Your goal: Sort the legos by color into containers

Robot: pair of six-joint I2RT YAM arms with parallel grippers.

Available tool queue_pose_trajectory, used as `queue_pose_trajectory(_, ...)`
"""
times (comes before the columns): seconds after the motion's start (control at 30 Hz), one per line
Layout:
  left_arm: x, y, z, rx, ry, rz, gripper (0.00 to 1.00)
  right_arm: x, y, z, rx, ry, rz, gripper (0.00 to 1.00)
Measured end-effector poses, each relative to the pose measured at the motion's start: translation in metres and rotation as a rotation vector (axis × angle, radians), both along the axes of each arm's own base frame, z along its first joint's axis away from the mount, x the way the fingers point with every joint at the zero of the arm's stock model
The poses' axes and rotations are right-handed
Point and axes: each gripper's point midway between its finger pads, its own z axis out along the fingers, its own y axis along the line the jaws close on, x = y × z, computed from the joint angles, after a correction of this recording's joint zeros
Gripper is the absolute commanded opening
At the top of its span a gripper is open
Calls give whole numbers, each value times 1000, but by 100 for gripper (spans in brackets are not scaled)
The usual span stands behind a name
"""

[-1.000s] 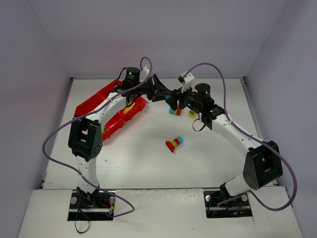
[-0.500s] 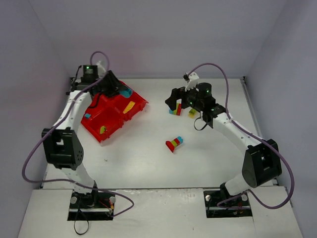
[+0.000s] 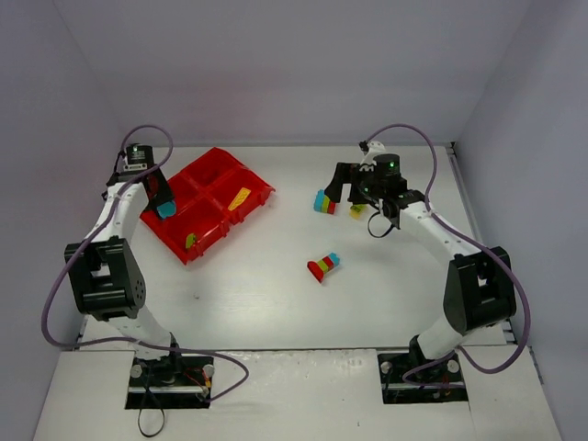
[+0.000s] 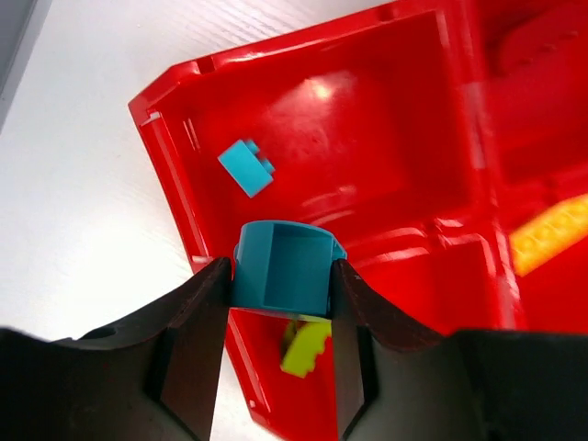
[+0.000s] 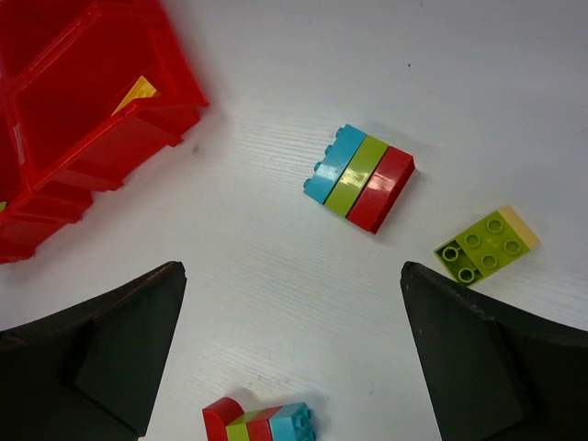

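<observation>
pale lilac walls (image 3: 294,64) box in a white desk (image 3: 276,303). nearest the arm bases, mid-desk, lies a small curved stack (image 3: 322,266) of red, lime, red and teal, with neither pincer on it; the right arm looks the closer one.

farther back on the left, the left pincer (image 4: 280,268) is closed narrow on a teal brick (image 4: 278,248), hollow side toward the wrist camera, hanging over the red tray (image 3: 209,170). in the wrist view the brick sits above the divider between two compartments. the one at 12 o'clock holds a loose teal brick (image 4: 246,168), and the one at 6 o'clock holds a lime brick (image 4: 305,349). a yellow brick (image 4: 551,241) lies in the compartment toward 3 o'clock. the drop, i judge, wants a nudge toward 12 o'clock first, or the piece may land with the lime.

farthest back on the right, the right pincer (image 5: 292,276) stands wide and empty above the desk. a three-colour stack (image 5: 360,176) lies toward 1 o'clock of its gap, layers running from teal at 10 o'clock to red at 4 o'clock, nearly in line with the fingers' closing direction. a lime-and-yellow piece (image 5: 485,243) lies apart from it, toward 3 o'clock.
</observation>
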Motion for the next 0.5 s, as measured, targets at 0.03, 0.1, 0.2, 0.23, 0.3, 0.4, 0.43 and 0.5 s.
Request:
queue_pose_trajectory(0.03,2,3,-8,11,16,9,0,0,-1,-1,-2,2,-3,100)
queue_pose_trajectory(0.1,9,9,-22,30,32,24,3,0,-2,-1,-7,3,-9,96)
queue_pose_trajectory(0.2,19,16,-33,58,32,43,13,1,-5,-3,-18,5,-25,94)
queue_pose_trajectory(0.23,20,17,-37,63,39,46,13,1,-6,-4,-24,7,-32,94)
queue_pose_trajectory(0.3,21,20,-43,71,51,53,13,2,-9,-5,-36,10,-45,94)
queue_pose_trajectory(0.4,23,22,-51,75,61,55,27,2,-13,-7,-51,13,-62,94)
queue_pose_trajectory(0.43,23,23,-52,75,63,57,31,3,-14,-8,-56,13,-67,94)
queue_pose_trajectory(0.5,24,24,-53,77,64,56,44,3,-17,-9,-66,15,-80,94)
